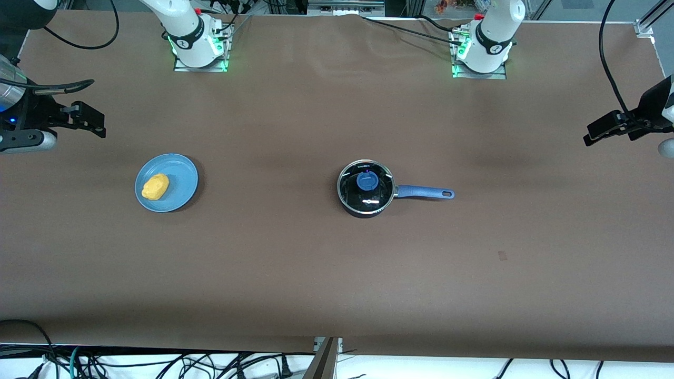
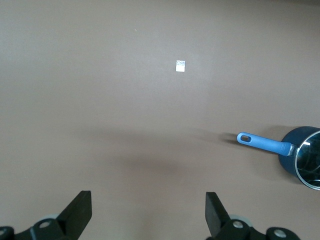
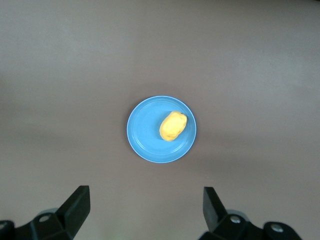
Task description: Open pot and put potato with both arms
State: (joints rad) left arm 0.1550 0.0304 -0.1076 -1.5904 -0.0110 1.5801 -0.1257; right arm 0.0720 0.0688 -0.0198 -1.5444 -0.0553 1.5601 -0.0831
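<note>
The black pot [image 1: 354, 206] stands near the table's middle with its glass lid [image 1: 379, 193] on and the blue knob [image 1: 367, 181] up. Its blue handle [image 1: 424, 192] points toward the left arm's end. The yellow potato [image 1: 155, 186] lies on a light-blue plate [image 1: 181, 176] toward the right arm's end. My left gripper [image 1: 597, 134] is open and empty, up over the table's left-arm end; its wrist view shows the pot [image 2: 295, 150] and handle [image 2: 262, 143] off to one side. My right gripper [image 1: 92, 120] is open and empty over the right-arm end; its wrist view shows the potato [image 3: 173, 125] on the plate [image 3: 145, 130].
The table is covered with brown cloth. A small square mark [image 1: 502, 256] lies on it nearer the front camera than the pot's handle, also in the left wrist view [image 2: 180, 66]. Cables hang along the table's front edge [image 1: 158, 363].
</note>
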